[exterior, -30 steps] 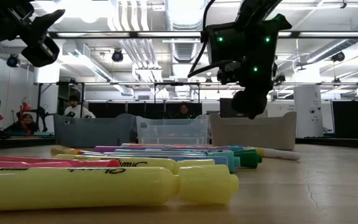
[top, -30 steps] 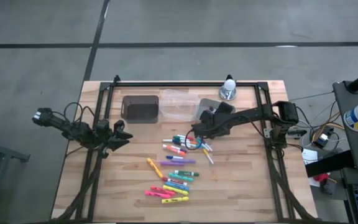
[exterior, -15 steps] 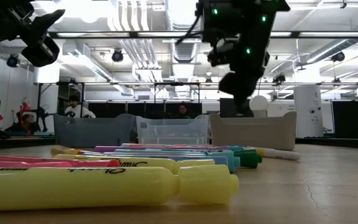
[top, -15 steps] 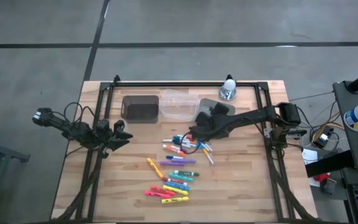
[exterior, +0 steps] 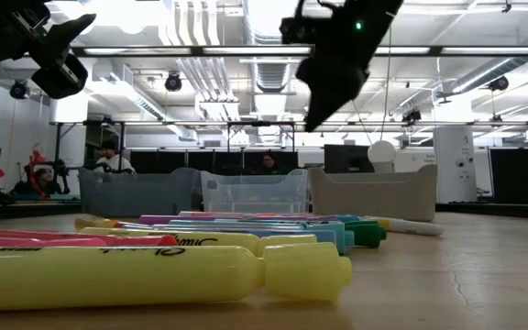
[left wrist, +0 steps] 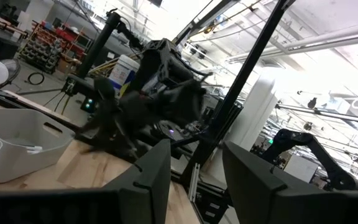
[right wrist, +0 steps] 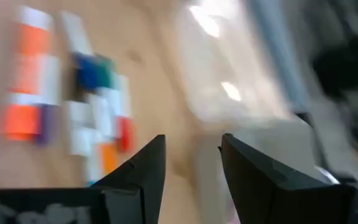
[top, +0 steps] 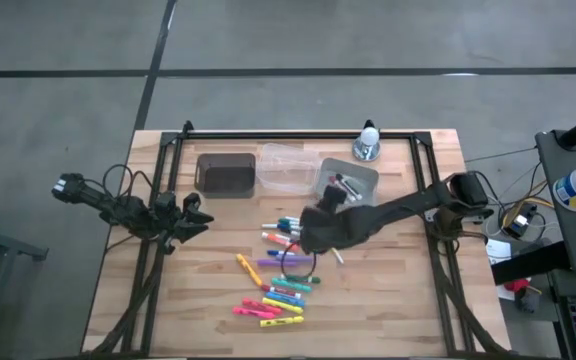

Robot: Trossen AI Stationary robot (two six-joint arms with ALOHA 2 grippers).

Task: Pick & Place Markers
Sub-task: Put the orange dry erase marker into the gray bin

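Your right pincer hangs over the scatter of markers on the worktop, its fingers spread with nothing between them, so by my reading you are on the reach for the next pick. At least one marker already lies in the grey bin behind the pincer; the clear bin and the dark bin sit further along that back row. Most markers lie directly under and just forward of the pincer; the white-bodied ones look nearest its tips, though the wrist view is too smeared to be sure which.

Next, choose one marker that lies apart from its neighbours, line the fingers across its body, and descend squarely.

Your left pincer waits off to the side, fingers spread and empty.
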